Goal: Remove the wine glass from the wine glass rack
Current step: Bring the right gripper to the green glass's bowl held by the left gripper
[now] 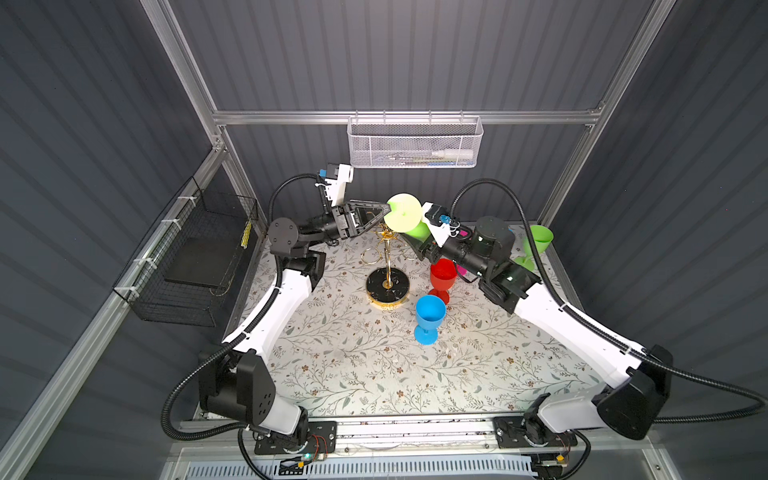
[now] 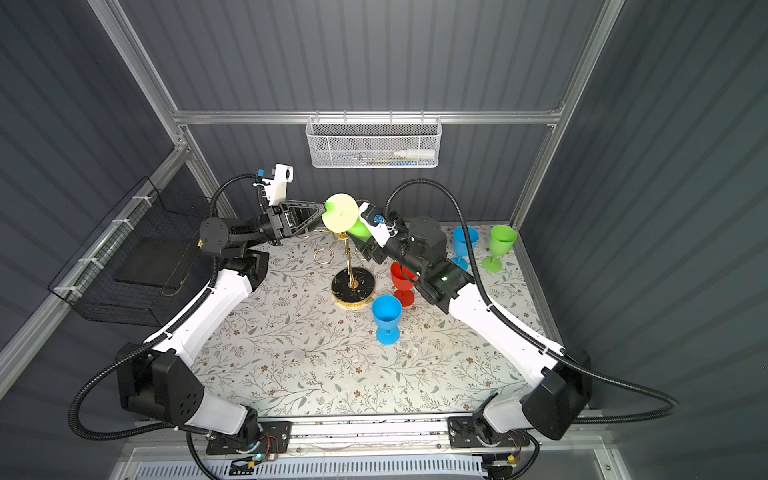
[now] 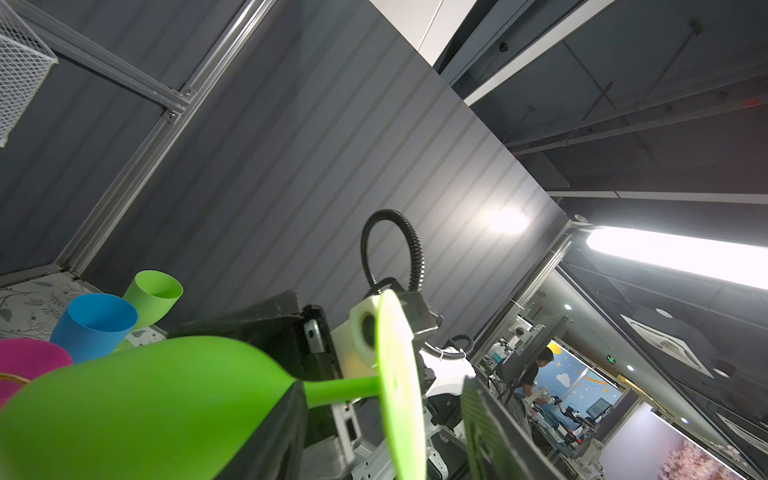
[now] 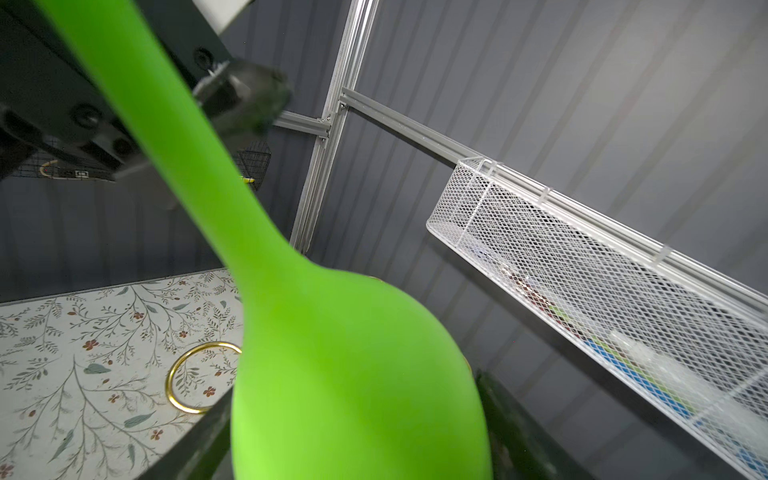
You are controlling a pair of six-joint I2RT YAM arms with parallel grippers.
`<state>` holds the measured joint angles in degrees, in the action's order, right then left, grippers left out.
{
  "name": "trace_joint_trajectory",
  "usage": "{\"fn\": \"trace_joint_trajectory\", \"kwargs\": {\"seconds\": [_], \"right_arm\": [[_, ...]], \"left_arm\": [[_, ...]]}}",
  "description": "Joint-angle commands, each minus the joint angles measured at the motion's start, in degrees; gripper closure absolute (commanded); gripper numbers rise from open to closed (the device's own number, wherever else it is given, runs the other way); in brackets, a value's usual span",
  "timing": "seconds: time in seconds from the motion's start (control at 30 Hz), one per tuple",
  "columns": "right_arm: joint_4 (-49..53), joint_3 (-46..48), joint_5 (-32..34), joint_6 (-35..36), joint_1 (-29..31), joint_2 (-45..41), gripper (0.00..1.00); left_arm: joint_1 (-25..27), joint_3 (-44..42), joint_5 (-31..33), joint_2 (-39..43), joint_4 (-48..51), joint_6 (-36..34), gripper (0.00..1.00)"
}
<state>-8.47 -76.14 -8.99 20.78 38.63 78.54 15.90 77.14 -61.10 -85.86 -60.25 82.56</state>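
A: Wine glass (image 1: 405, 216), which way does it point?
B: The green one, tilted. Long axis slants: round foot up and toward the left arm, bowl lower and toward the right arm. In both top views the foot's flat underside faces the camera.
A: Where is it?
B: In the air, above and just right of the top of the wine glass rack (image 1: 390, 291), which stands on the flowered table (image 1: 353, 365). In the right wrist view one gold loop shows left of the bowl, partly behind it.
A: Right gripper (image 1: 417, 239)?
B: The bowl sits between its fingers (image 4: 515, 432), which lie against the bowl's sides. It is closed on the bowl, held wide.
A: Left gripper (image 1: 383, 214)?
B: At the foot end, jaws apart. In the left wrist view the foot disc stands edge-on between the fingers (image 3: 494, 424), with a gap to that one. No pinch visible.
A: Containers?
B: White mesh basket (image 1: 374, 149) on the back rail: a white tube plus small coloured things, too small to name. Black wire basket (image 1: 178, 307) on the left wall: a flat dark slab.
A: Other glasses?
B: Upright on the table: red glass (image 1: 442, 276) and blue glass (image 1: 430, 318) just right of the rack base, green glass (image 1: 538, 240) at the far right corner, second blue glass (image 2: 464, 241) beside it. Pink glass (image 3: 29, 361) only partly seen.
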Motion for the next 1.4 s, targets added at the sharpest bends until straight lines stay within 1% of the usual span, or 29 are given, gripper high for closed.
{"fn": "trace_joint_trajectory", "kwargs": {"seconds": [0.0, 0.07, 0.1, 0.17, 0.2, 0.23, 0.27, 0.3, 0.4, 0.43, 0.5, 0.6, 0.63, 0.73, 0.9, 1.0, 1.07, 1.2, 1.3, 1.37], "right_arm": [[11.61, -3.36, 3.35, -2.83, 0.53, -3.77, 0.55], [19.75, -6.38, 4.2, -4.45, 0.63, -4.7, 0.57], [24.16, -8.12, 4.74, -5.64, 0.74, -5.09, 0.58], [32.24, -11.31, 5.62, -8.26, 0.8, -5.79, 0.61], [35.71, -12.48, 5.91, -9.67, 0.84, -6.3, 0.63], [38.64, -13.37, 6.17, -11.04, 0.84, -6.84, 0.63], [40.8, -14.09, 6.36, -12.29, 0.87, -7.32, 0.64], [43.48, -15.12, 6.38, -13.75, 0.88, -7.57, 0.64], [50.85, -19.2, 6.53, -16.95, 0.9, -6.63, 0.64], [53.11, -20.68, 6.38, -17.74, 0.87, -5.82, 0.64], [56.31, -22.96, 6.21, -19.26, 0.95, -4.29, 0.64], [58.86, -24.65, 4.68, -20.76, 1.15, -2.72, 0.65], [59.01, -24.8, 4.03, -21.16, 1.32, -2.49, 0.65], [59.59, -25.11, 2.96, -21.78, 1.83, -1.52, 0.65], [60.84, -25.89, 2.54, -21.98, 2.98, 1.22, 0.66], [61.35, -26.96, 2.14, -22.49, 3.23, 2.8, 0.66], [61.47, -27.88, 1.59, -23.0, 3.38, 3.81, 0.66], [62.23, -30.38, -0.34, -23.84, 3.63, 6.09, 0.66], [63.05, -31.99, -0.93, -23.85, 3.9, 7.41, 0.67], [63.21, -32.4, -1.1, -23.96, 4.16, 8.15, 0.67]], "left_arm": [[-1.98, -0.82, 2.39, 1.99, 0.9, -4.18, 0.36], [-2.44, -1.54, 4.0, 2.97, 6.15, -11.11, 0.35], [-2.44, -1.61, 4.77, 3.89, 12.29, -17.56, 0.34], [-2.37, -0.09, 8.03, 6.39, 31.05, -37.36, 0.34], [-2.1, 1.06, 12.29, 7.98, 41.95, -48.56, 0.34], [-1.37, 1.5, 17.2, 9.43, 48.09, -57.45, 0.33], [-0.81, 0.94, 20.9, 10.32, 49.47, -62.35, 0.33], [-0.38, -0.73, 23.52, 11.48, 48.34, -66.12, 0.33], [0.07, -7.5, 26.72, 13.96, 37.45, -72.3, 0.34], [0.3, -9.17, 27.54, 14.42, 34.69, -74.66, 0.37], [0.7, -10.81, 28.14, 14.99, 32.76, -80.27, 0.4], [1.13, -12.55, 25.75, 16.22, 33.35, -92.92, 0.43], [1.23, -13.41, 25.36, 16.77, 33.22, -96.14, 0.44], [1.24, -15.29, 24.46, 17.81, 30.89, -100.45, 0.45], [1.33, -16.68, 19.37, 17.26, 25.45, -102.43, 0.45], [1.47, -16.46, 15.61, 16.95, 25.66, -104.19, 0.46], [1.55, -15.91, 14.21, 17.21, 27.86, -105.52, 0.46], [2.32, -16.17, 13.14, 17.83, 28.9, -107.91, 0.47], [3.23, -16.11, 14.24, 18.19, 29.84, -110.28, 0.48], [3.49, -16.21, 14.6, 18.12, 28.89, -109.96, 0.48]]}}
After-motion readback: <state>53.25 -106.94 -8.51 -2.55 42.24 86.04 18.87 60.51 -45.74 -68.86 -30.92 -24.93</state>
